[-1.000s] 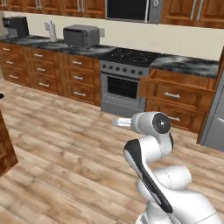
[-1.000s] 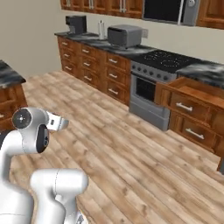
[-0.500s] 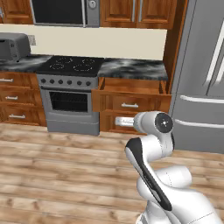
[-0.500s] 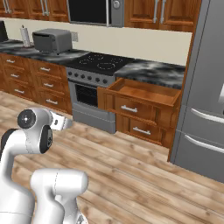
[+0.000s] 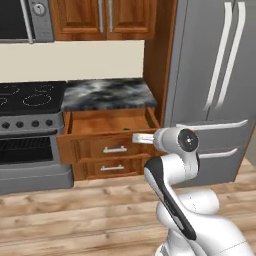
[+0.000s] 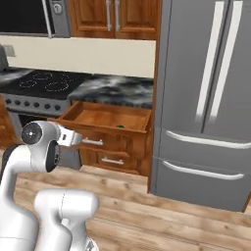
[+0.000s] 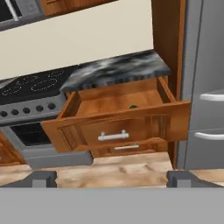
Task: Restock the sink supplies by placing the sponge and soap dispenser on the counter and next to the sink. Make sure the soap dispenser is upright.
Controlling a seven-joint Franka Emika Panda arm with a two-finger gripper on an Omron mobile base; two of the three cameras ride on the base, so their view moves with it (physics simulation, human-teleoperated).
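Swung round from the long cabinet run to face an open drawer (image 5: 107, 125) beside the fridge (image 5: 215, 85) — gripper (image 7: 111, 177) open, empty; supplies not yet picked up.

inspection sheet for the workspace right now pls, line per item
surface: black-and-grey marbled stone counter, short stretch between stove and fridge, nothing standing on it
job's things: small dark-green spot on the floor of the open brown wooden drawer; too small to identify; sponge, soap dispenser and sink: nothing seen
clutter: nothing seen
gripper: gripper open, holding nothing, facing the drawer, well short of it
cables: nothing seen
surroundings: grey stove with black cooktop left of the drawer, tall grey refrigerator on the right, wooden wall cabinets above, wood plank floor
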